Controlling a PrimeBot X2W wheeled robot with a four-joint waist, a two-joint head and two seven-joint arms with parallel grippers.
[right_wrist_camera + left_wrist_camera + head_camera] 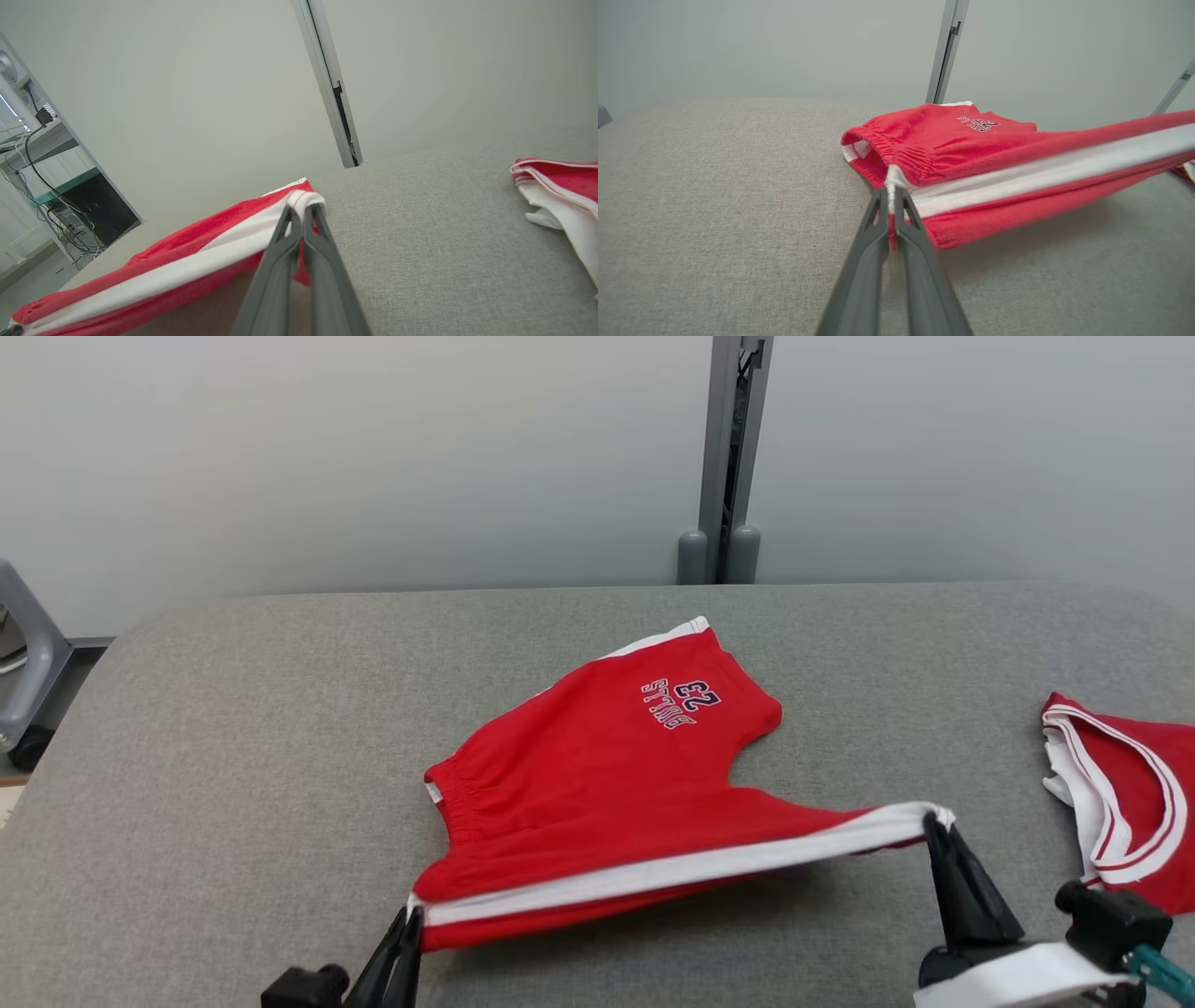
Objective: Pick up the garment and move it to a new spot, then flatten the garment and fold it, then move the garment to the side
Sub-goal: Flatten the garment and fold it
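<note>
The garment (pixel 597 756) is a pair of red shorts with a white side stripe and a "23" print, lying on the grey padded table (pixel 233 728). Its near side is lifted off the surface and stretched taut between my two grippers. My left gripper (pixel 408 919) is shut on the waistband corner, seen close up in the left wrist view as the garment (pixel 971 163) pinched at my left gripper (pixel 891 193). My right gripper (pixel 934 823) is shut on the leg hem corner, and the right wrist view shows the garment (pixel 187 252) clamped in my right gripper (pixel 300 211).
A second red and white piece of clothing (pixel 1125 793) lies at the table's right edge, also the red and white clothing (pixel 560 186) in the right wrist view. A grey post (pixel 724 457) stands behind the table against a pale wall. A grey stand (pixel 23 663) sits off the left edge.
</note>
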